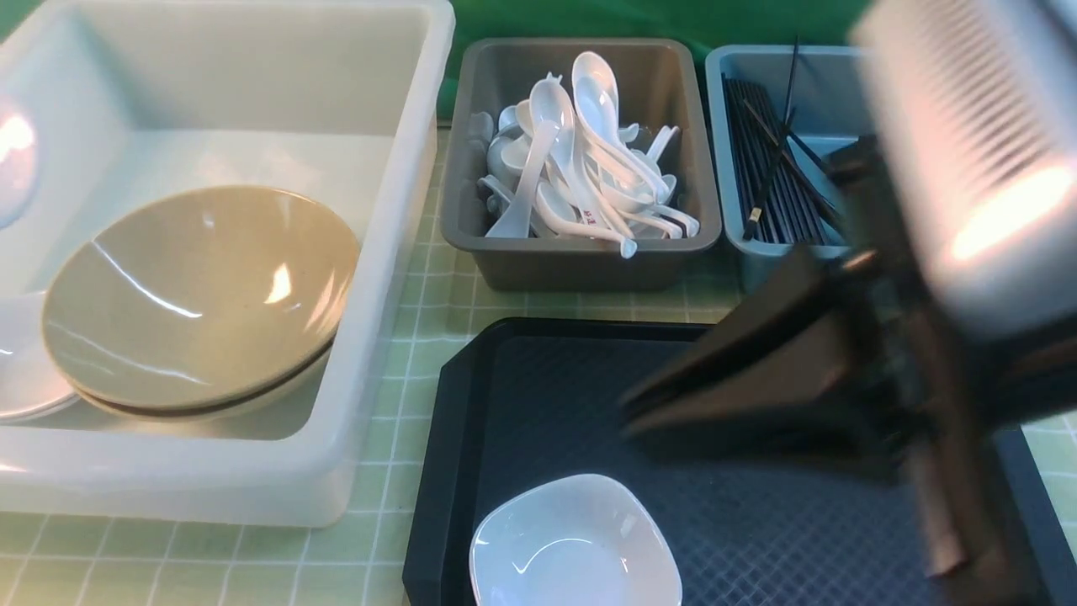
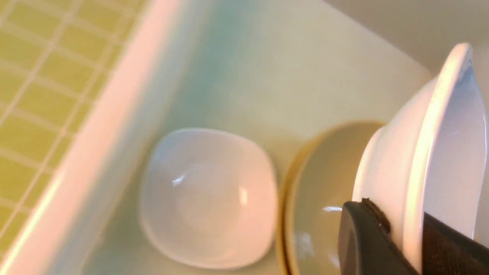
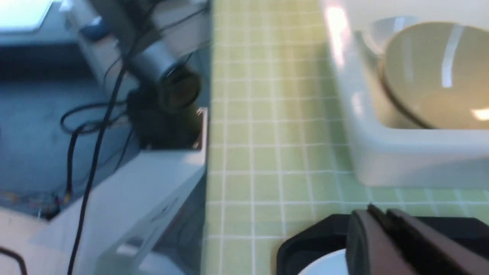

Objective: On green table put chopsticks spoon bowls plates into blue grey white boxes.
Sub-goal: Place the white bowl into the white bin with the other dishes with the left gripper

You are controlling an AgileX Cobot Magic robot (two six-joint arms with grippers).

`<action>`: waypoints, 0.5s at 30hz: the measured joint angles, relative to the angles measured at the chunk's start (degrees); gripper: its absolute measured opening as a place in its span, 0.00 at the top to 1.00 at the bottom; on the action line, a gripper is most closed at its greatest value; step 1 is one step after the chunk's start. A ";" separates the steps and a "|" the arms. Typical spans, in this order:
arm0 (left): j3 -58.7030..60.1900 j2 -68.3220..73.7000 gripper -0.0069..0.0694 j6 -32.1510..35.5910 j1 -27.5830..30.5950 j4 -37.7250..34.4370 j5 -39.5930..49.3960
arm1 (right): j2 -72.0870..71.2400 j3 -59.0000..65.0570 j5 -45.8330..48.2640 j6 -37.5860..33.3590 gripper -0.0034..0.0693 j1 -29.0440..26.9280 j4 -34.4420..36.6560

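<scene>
Left jaws pinch 1 white plate (image 2: 450, 152) over the big white box (image 2: 95, 126) on the left - next, let it go softly. Right jaws, pressed together, hang over a second plate (image 1: 576, 547) on the near black tray (image 1: 757, 522).

green gridded table (image 1: 379, 555), tan bowls (image 1: 202, 295), white plate (image 2: 420, 152), black tray (image 1: 547, 404)

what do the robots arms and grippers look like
The right arm shows as a blurred silver-white rounded link with fine dark stripes. The right gripper has two long flat black fingers tapering to a wedge. The left gripper has dark grey rounded fingers with textured black pads. No markings can be made out on them.
</scene>
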 joint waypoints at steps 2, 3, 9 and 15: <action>2.53 -0.07 0.89 -1.52 0.21 0.98 -2.74 | 2.32 -1.28 -1.64 4.37 0.87 5.62 -6.24; 3.77 -0.07 0.89 -2.45 0.21 1.57 -3.95 | 3.19 -1.59 -1.78 5.66 0.87 6.90 -8.02; 9.02 -0.07 0.89 -8.61 0.15 6.22 -10.82 | 5.86 -1.91 -1.70 8.83 0.87 10.54 -12.27; 10.20 1.43 0.89 -10.09 0.15 7.47 -13.87 | 6.02 -2.04 -1.89 8.88 0.86 10.59 -12.54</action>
